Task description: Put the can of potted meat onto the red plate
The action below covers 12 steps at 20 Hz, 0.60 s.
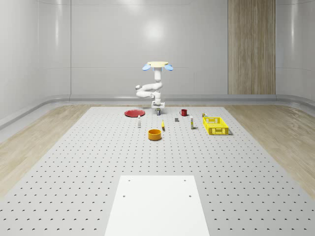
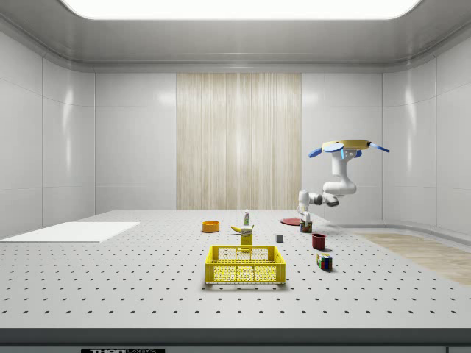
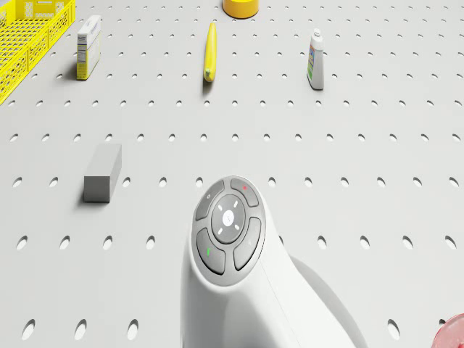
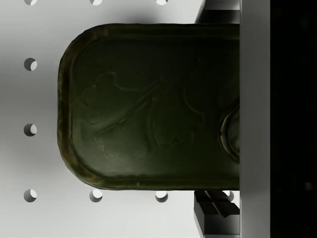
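Observation:
The can of potted meat [image 4: 148, 106] is dark green with rounded corners, seen from straight above in the wrist view. My gripper [image 4: 218, 106] is shut on it, one finger against each long side. In the side view the can [image 2: 306, 226] sits at table height under the gripper [image 2: 305, 219]; whether it touches the table I cannot tell. The red plate [image 1: 133, 113] lies flat to the whole-scene view's left of the can [image 1: 158, 112]. The drone [image 1: 157, 65] hovers above the can, arm folded down beneath it.
A red mug [image 1: 183, 112], a grey block [image 3: 103, 172], a small box [image 3: 88, 47], a banana [image 3: 210, 51], a bottle [image 3: 315, 59], an orange bowl [image 1: 155, 134] and a yellow basket [image 1: 215, 125] stand nearby. A coloured cube [image 2: 324, 260] lies by the mug.

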Motion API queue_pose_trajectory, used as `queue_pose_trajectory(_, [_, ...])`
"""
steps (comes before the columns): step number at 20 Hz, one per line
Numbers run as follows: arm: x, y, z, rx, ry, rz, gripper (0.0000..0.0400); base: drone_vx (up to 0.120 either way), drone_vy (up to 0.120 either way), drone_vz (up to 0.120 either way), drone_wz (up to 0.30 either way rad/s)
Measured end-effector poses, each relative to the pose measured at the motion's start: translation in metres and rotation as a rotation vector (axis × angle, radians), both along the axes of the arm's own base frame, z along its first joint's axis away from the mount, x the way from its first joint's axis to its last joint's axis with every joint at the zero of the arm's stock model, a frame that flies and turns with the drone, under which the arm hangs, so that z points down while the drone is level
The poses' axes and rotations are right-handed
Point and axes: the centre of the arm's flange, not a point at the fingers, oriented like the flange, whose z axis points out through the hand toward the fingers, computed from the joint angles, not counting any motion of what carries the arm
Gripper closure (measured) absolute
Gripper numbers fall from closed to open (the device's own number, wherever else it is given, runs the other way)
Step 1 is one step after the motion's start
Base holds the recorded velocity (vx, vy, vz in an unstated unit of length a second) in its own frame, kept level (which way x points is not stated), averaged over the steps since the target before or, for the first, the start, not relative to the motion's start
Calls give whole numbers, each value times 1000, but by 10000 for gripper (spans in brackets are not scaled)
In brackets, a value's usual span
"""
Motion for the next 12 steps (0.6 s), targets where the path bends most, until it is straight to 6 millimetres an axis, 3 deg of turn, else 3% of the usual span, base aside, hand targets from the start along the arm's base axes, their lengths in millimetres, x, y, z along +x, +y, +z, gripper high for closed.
queue_pose_trajectory(1, [0, 0, 0, 0, 0, 0, 0, 0, 0, 0, 0])
queue_pose_trajectory(3, [-1, 0, 0, 0, 0, 0, 58, 0, 0, 0, 0])
queue_pose_trajectory(5, [-1, 0, 1, -2, 1, -10, 78, 0, 0, 0, 0])
queue_pose_trajectory(12, [-2, 0, 1, -4, 1, -19, 108, 0, 0, 0, 0])
